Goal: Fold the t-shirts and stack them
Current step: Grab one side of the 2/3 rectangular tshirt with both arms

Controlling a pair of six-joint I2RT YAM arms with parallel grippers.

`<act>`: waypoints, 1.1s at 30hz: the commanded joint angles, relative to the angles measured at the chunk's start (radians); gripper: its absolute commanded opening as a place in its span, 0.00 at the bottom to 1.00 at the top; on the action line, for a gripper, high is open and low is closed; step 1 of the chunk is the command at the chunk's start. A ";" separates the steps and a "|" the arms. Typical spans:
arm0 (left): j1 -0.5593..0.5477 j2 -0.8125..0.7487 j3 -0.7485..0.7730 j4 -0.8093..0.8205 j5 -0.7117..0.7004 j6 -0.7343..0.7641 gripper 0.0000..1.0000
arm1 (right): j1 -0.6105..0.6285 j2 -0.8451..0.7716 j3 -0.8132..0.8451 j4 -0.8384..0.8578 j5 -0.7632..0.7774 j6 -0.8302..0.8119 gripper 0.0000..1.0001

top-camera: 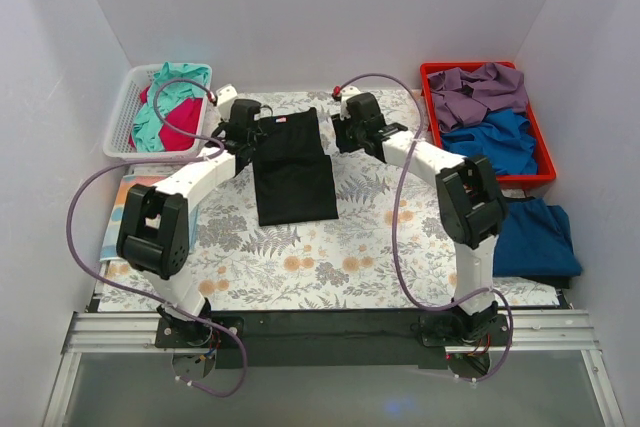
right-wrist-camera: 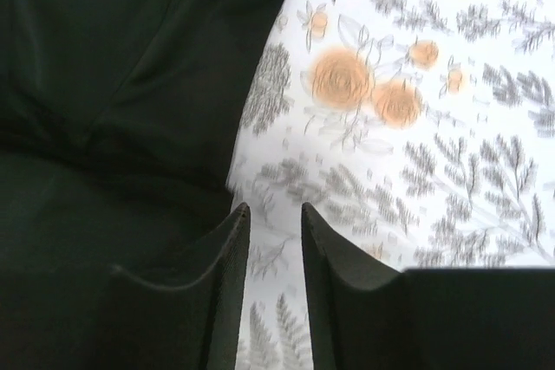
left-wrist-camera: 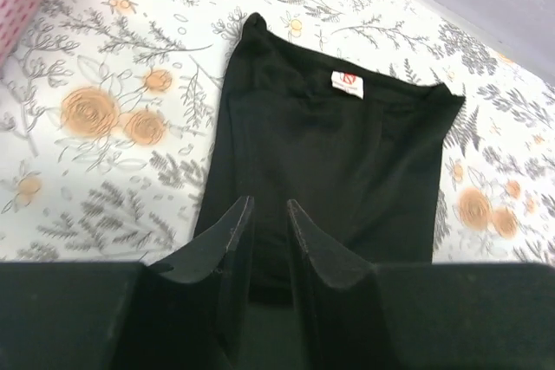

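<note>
At the far middle of the bench (top-camera: 330, 267) lies the black t-shirt (top-camera: 293, 172), folded lengthwise into a narrow strip with its pale neck label (left-wrist-camera: 348, 82) at the far end. The left jaws hang over its far left part, narrowly parted. Whether any cloth sits between them I cannot tell, dark against dark. The right jaws stand just beside its far right edge, slightly apart, with only the floral sheet (right-wrist-camera: 434, 171) showing through the gap, so they grasp nothing. The shirt looks light, thin and limp: it should sag and slide rather than hold a shape, and a shallow pinch could let the layers slip apart. I judge it best taken at both near corners, through all layers at once. Other t-shirts sit in the white basket (top-camera: 122, 122) far left and the red bin (top-camera: 546, 175) far right, and a dark blue t-shirt (top-camera: 535, 237) lies at the right edge.
</note>
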 commanded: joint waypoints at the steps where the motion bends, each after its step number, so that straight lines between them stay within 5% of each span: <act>1: 0.006 -0.147 -0.101 -0.135 0.034 -0.067 0.22 | 0.007 -0.192 -0.152 0.025 -0.065 0.035 0.39; 7: -0.003 -0.314 -0.353 -0.190 0.168 -0.191 0.31 | 0.019 -0.361 -0.413 0.066 -0.234 0.098 0.45; 16: -0.030 -0.463 -0.594 -0.181 0.289 -0.254 0.33 | 0.082 -0.468 -0.655 0.177 -0.272 0.130 0.49; 33: -0.033 -0.474 -0.704 -0.011 0.377 -0.256 0.37 | 0.094 -0.396 -0.686 0.264 -0.284 0.139 0.50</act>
